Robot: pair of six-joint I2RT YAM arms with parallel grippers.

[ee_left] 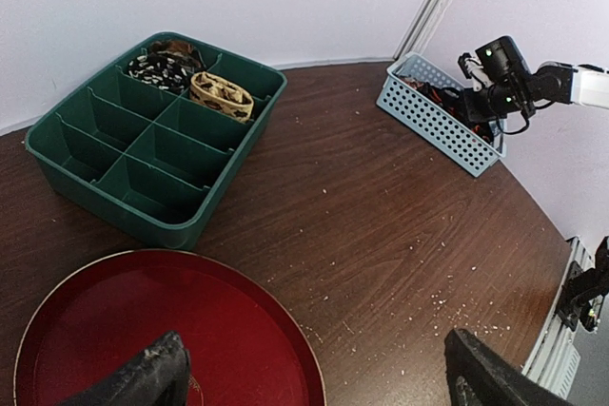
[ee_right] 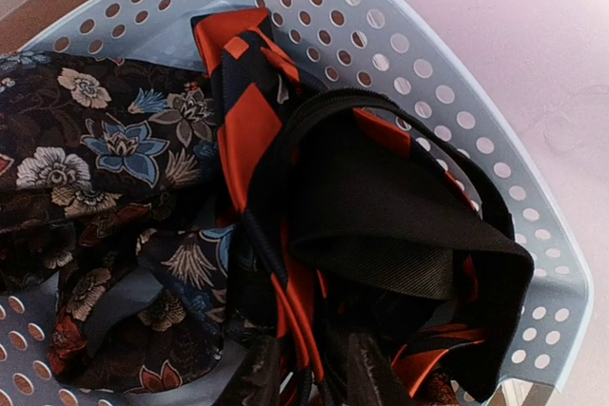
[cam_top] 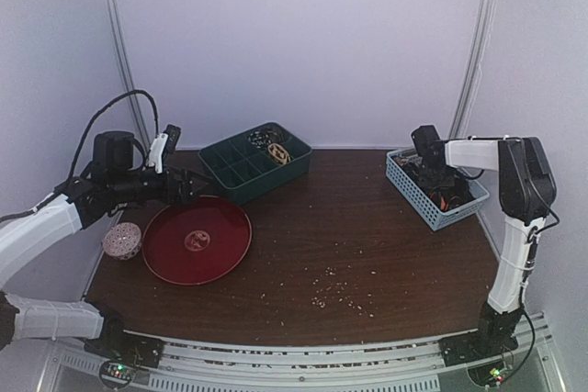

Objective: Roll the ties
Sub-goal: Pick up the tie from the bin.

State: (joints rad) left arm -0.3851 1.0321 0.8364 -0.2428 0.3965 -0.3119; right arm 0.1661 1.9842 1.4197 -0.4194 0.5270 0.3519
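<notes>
Clearly the job is only partly done. Nearest the arm bases, pale crumbs (cam_top: 335, 289) lie scattered on the dark wood table (cam_top: 367, 227). To the left sit a red round tray (cam_top: 196, 239) with no tie on it and, just beside it, a speckled ball (cam_top: 121, 240).

The left gripper (ee_left: 309, 360) hangs over the far edge of that tray with its fingers spread wide and nothing between them. It looks to me as if it is waiting.

Beyond it stands the green divided tray (ee_left: 114, 173). In its far corner compartments I count two finished rolls, a tan coil (ee_left: 221, 94) and a dark patterned coil (ee_left: 162, 66) beside it. There may be a third, brownish one behind them, but I cannot be sure. The other compartments hold nothing that I can see.

Over on the far right, the blue perforated basket (ee_right: 457, 102) holds the ties that are not yet rolled. A striped orange-red and black tie (ee_right: 247, 130) is tangled with a dark floral tie (ee_right: 105, 159), and a black fabric fold (ee_right: 381, 206) lies over the striped one.

The right gripper (ee_right: 306, 373) is dipped into this heap, with its fingers close on either side of a strip of the striped tie. Whether they are pinching the strip or merely standing around it, I cannot tell.

So I judge that at least two ties are rolled and stowed. At least two remain loose in the basket, and each has yet to be lifted out, laid flat, coiled and put in a compartment.
</notes>
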